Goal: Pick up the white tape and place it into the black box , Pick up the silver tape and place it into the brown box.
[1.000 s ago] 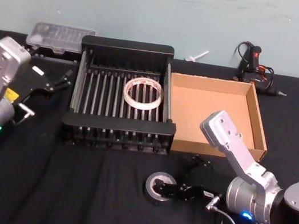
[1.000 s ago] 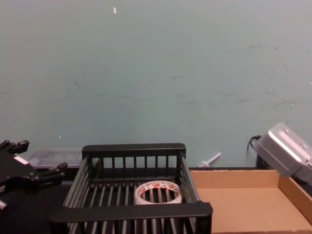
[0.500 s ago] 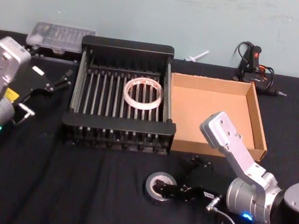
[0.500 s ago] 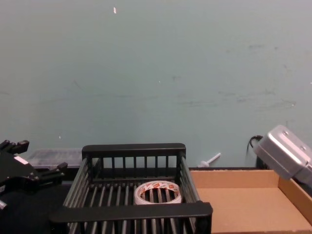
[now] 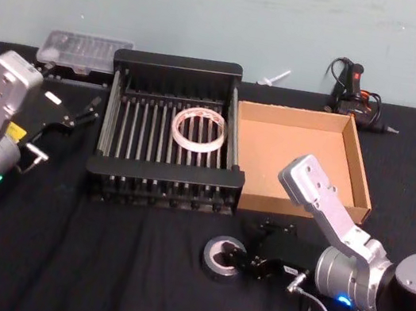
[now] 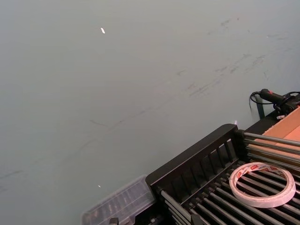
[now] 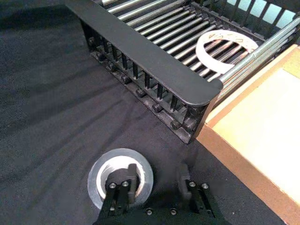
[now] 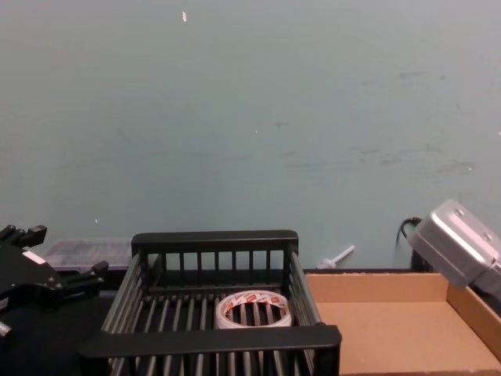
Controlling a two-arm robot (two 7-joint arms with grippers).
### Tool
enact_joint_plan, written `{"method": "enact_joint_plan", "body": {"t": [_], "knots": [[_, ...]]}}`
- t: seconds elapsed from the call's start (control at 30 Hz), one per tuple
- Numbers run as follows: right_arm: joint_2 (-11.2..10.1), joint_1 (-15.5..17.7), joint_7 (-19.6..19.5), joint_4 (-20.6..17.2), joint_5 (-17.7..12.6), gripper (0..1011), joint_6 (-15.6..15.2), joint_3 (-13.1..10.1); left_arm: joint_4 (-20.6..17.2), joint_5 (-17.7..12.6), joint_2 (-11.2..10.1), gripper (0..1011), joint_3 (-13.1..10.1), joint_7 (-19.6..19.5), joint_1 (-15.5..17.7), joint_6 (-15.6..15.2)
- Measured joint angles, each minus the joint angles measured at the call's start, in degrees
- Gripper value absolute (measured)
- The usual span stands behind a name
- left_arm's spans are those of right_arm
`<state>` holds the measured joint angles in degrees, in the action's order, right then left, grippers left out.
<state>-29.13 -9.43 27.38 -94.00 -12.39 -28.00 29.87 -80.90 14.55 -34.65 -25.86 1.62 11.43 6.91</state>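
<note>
- My right gripper (image 7: 157, 180) is low over the black cloth, in front of the black box (image 5: 164, 174); its jaws are parted, one finger (image 7: 132, 176) down in the hole of the silver tape (image 7: 121, 178), the other outside the roll.
- It looks not yet squeezed, though I can't be sure.
- The white tape (image 5: 197, 128) lies flat in the black box.
- The brown box (image 5: 301, 162) sits just right of it.
- My left gripper (image 5: 78, 115) hangs left of the black box, fingers spread.
</note>
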Motion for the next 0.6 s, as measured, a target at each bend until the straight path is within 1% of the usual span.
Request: {"method": "enact_joint_plan", "body": {"t": [0.07,0.13,0.2,0.43,0.47,0.6], "knots": [[0.0,0.0,0.0,-0.01,0.0,509,0.0,-0.01,0.0,0.0,0.0,1001,0.0,0.0,0.0,0.0],[0.0,0.0,0.0,-0.02,0.0,474,0.0,-0.02,0.0,0.0,0.0,1001,0.0,0.0,0.0,0.0],[0.0,0.0,0.0,-0.03,-0.01,386,0.0,-0.02,0.0,0.0,0.0,1001,0.0,0.0,0.0,0.0],[0.0,0.0,0.0,-0.04,-0.03,174,0.0,-0.03,0.0,0.0,0.0,1002,0.0,0.0,0.0,0.0],[0.0,0.0,0.0,-0.04,-0.03,158,0.0,-0.03,0.0,0.0,0.0,1001,0.0,0.0,0.0,0.0],[0.0,0.0,0.0,-0.04,-0.05,158,0.0,-0.03,0.0,0.0,0.0,1001,0.0,0.0,0.0,0.0]]}}
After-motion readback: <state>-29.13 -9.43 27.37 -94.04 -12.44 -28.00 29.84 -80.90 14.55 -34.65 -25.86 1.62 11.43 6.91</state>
